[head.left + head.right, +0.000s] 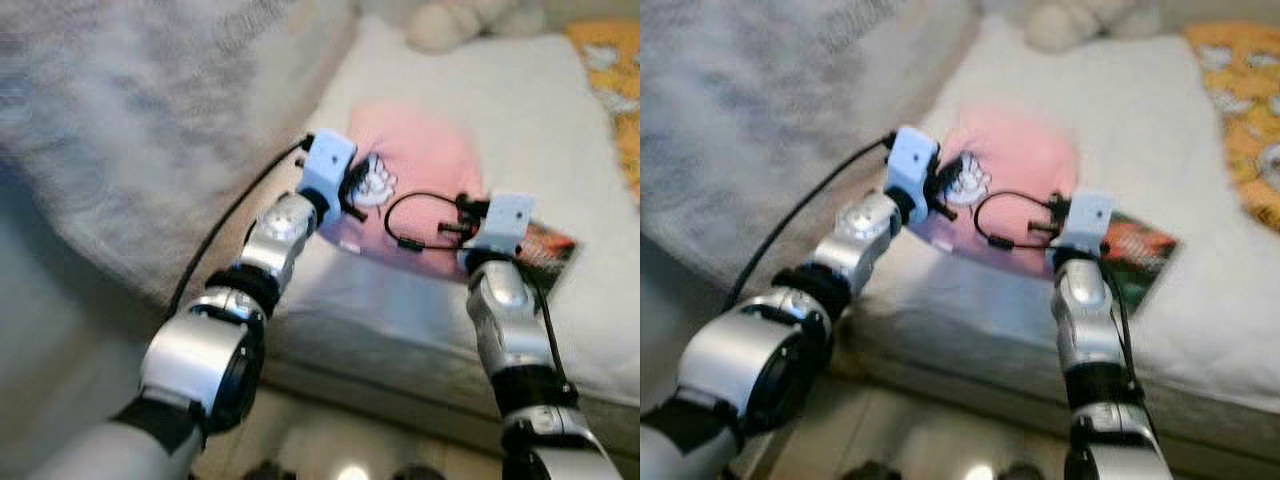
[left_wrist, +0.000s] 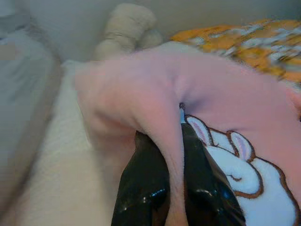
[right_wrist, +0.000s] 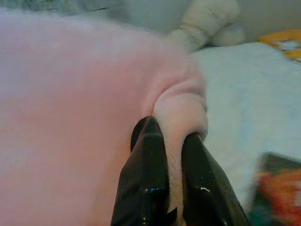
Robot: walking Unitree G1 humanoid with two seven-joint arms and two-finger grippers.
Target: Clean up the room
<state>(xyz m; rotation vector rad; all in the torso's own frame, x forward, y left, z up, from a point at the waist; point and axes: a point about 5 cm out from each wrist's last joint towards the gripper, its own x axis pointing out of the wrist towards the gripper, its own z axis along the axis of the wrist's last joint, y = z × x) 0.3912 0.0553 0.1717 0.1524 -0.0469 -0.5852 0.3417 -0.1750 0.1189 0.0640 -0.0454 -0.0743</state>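
White bed (image 1: 560,330), plush toy (image 1: 455,20) at 12 o'clock. Pink cushion spread out, long axis unclear; left hand (image 2: 181,141) and right hand (image 3: 171,141) each pinched it.

No words, brands or numbers could be read anywhere. The pink cushion (image 2: 225,99) bore a white rabbit figure without lettering, and the book's (image 1: 1135,255) colourful cover was too blurred to read.

Two silver arms with black joint bands end in pale blue blocks at the wrists. Black cables loop along each arm. The left gripper (image 2: 176,188) and right gripper (image 3: 173,183) have glossy black fingers.
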